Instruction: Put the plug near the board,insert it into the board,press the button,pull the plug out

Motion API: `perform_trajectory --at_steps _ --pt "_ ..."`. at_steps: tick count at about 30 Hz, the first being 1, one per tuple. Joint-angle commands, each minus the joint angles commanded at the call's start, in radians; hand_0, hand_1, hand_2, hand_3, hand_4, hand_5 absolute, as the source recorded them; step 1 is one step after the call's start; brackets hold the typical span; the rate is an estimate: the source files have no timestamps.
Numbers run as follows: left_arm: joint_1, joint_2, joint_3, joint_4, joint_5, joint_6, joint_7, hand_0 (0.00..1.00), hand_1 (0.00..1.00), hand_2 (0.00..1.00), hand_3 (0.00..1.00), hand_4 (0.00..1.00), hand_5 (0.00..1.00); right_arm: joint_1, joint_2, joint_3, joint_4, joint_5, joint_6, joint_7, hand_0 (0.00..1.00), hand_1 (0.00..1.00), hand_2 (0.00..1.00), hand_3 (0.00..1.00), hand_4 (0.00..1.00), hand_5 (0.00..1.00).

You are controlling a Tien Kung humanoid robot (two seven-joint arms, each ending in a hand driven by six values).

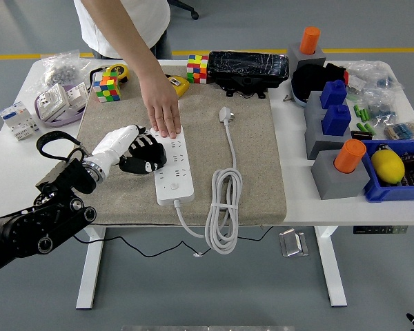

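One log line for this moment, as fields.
left hand: fingers curled, beside power strip | plug: on mat, unplugged | person's hand: on strip's far end | right hand: not in view

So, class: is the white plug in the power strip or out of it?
Out. The white plug lies loose on the mat, right of the power strip, pins in no socket.

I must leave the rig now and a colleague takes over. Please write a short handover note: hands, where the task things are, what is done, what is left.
Left hand: fingers curled, holding nothing I can see, at the left edge of the power strip.
Right hand: not in view.
A person's hand presses down on the strip's far end.
The plug lies loose on the mat, right of the strip, its cable coiled nearer the table edge.
Done: nothing visible; the plug is not inserted.
Left: bring the plug to the strip, insert, press the button, pull out.
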Motion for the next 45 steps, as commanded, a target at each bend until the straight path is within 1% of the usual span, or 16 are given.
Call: perform_trajectory --at_steps 8,13,15,18,22,23,28,29,31,34,35,37,40,41,43,45 --pt "0.006 0.006 -0.015 -0.001 -0.003 0.021 -0.041 0.325 0.421 0.474 0.534 0.683 0.002 -0.001 0.001 -0.001 0.001 -0.001 0.0 0.0 0.582 0.661 0.624 0.558 0.96 0.57" --pt "0.028 0.013 -0.077 -0.007 0.018 0.026 -0.048 0.325 0.421 0.466 0.532 0.678 0.002 -0.003 0.0 0.0 0.001 -0.001 0.0 0.001 0.582 0.66 0.624 0.557 0.96 0.572" --pt "0.032 0.016 -0.111 0.006 0.017 0.035 -0.06 0.325 0.421 0.466 0.532 0.678 0.002 -0.003 0.0 -0.002 -0.001 -0.001 0.0 0.0 0.582 0.66 0.624 0.557 0.96 0.572" --pt "0.031 0.023 -0.134 0.033 0.01 0.044 -0.066 0.332 0.416 0.464 0.534 0.675 0.002 -0.004 0.001 -0.001 -0.003 0.0 0.0 0.0 0.582 0.661 0.623 0.558 0.96 0.572" --pt "0.025 0.03 -0.127 0.08 -0.028 0.042 -0.071 0.332 0.416 0.464 0.534 0.675 0.002 -0.003 0.001 0.0 -0.003 0.0 0.0 0.0 0.582 0.661 0.623 0.558 0.96 0.572" --pt "0.024 0.03 -0.123 0.089 -0.036 0.04 -0.069 0.392 0.476 0.531 0.562 0.701 0.034 -0.002 0.001 0.0 -0.002 0.0 0.0 0.001 0.581 0.66 0.623 0.558 0.96 0.571" --pt "0.025 0.028 -0.101 0.126 -0.061 0.031 -0.067 0.392 0.476 0.531 0.562 0.701 0.034 -0.002 0.002 -0.001 -0.002 0.0 0.001 0.001 0.581 0.66 0.623 0.558 0.96 0.571" --pt "0.025 0.027 -0.098 0.13 -0.064 0.029 -0.065 0.489 0.625 0.597 0.613 0.884 0.196 -0.002 0.002 -0.002 -0.003 0.0 0.001 0.0 0.581 0.66 0.623 0.558 0.96 0.572" --pt "0.025 0.026 -0.094 0.136 -0.066 0.024 -0.061 0.489 0.625 0.597 0.613 0.884 0.196 -0.001 0.002 -0.003 -0.003 0.0 0.001 0.0 0.581 0.66 0.623 0.558 0.96 0.572" --pt "0.027 0.027 -0.097 0.138 -0.062 -0.003 -0.034 0.489 0.625 0.597 0.613 0.884 0.196 -0.001 0.002 -0.004 -0.002 0.001 0.002 0.0 0.581 0.66 0.623 0.558 0.96 0.572" --pt "0.028 0.028 -0.097 0.137 -0.061 -0.008 -0.028 0.73 0.812 0.833 0.906 0.998 0.398 -0.001 0.001 -0.004 -0.002 0.0 0.002 0.0 0.581 0.661 0.623 0.558 0.96 0.571" --pt "0.027 0.031 -0.098 0.136 -0.057 -0.021 -0.01 0.73 0.812 0.833 0.906 0.998 0.398 0.001 -0.001 -0.005 -0.001 0.0 0.002 0.0 0.581 0.661 0.623 0.558 0.96 0.571" --pt "0.027 0.034 -0.098 0.135 -0.053 -0.031 0.0 0.73 0.812 0.833 0.906 0.998 0.398 0.002 -0.003 -0.005 -0.001 0.001 0.002 0.001 0.581 0.661 0.623 0.558 0.96 0.571" --pt "0.029 0.036 -0.104 0.132 -0.048 -0.033 0.001 0.771 0.857 0.901 0.958 0.998 0.494 0.002 -0.003 -0.005 -0.001 0.0 0.002 0.001 0.578 0.66 0.623 0.557 0.959 0.571" --pt "0.038 0.041 -0.123 0.121 -0.039 -0.03 -0.004 0.771 0.857 0.901 0.958 0.998 0.494 0.003 -0.004 -0.004 -0.001 0.001 0.002 0.001 0.578 0.66 0.623 0.557 0.959 0.571" --pt "0.054 0.049 -0.161 0.095 -0.031 -0.019 -0.015 0.771 0.857 0.901 0.958 0.998 0.494 0.003 -0.005 -0.005 0.0 0.0 0.002 0.001 0.578 0.66 0.623 0.557 0.959 0.571"
